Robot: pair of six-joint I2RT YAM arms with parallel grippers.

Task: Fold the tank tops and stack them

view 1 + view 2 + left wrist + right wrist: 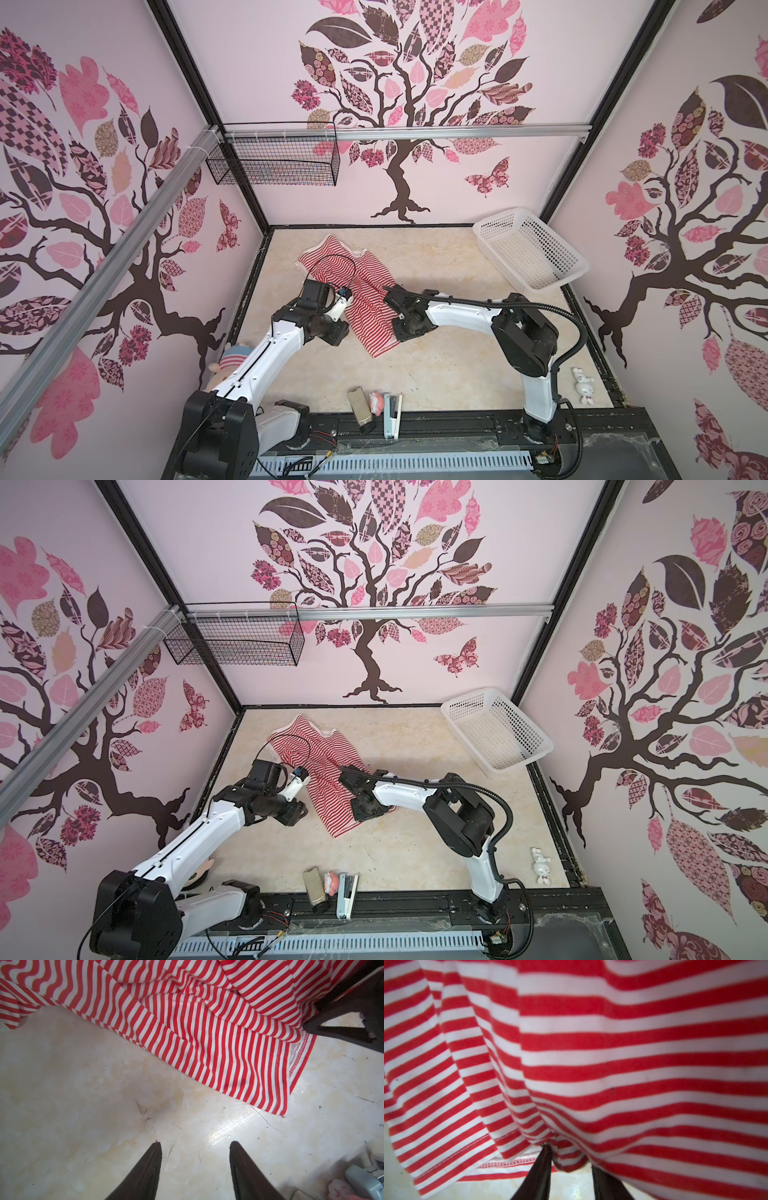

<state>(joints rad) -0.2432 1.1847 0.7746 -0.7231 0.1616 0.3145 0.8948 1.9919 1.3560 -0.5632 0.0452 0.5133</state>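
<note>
Right wrist view: right gripper pinching tank top hem, one tip hidden under cloth.
Left gripper beside tank top, jaws apart, empty.

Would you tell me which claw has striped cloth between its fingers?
The right claw: the hem of the tank top bunches between its fingers, whereas the left claw stands open over the table.

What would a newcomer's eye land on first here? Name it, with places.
The red-and-white striped tank top, crumpled in the middle of the table, stands out first. The right hand is at its hem with cloth bunched between its fingers, while the left hand stands open over bare table beside it. A white basket sits in the far right corner.
</note>
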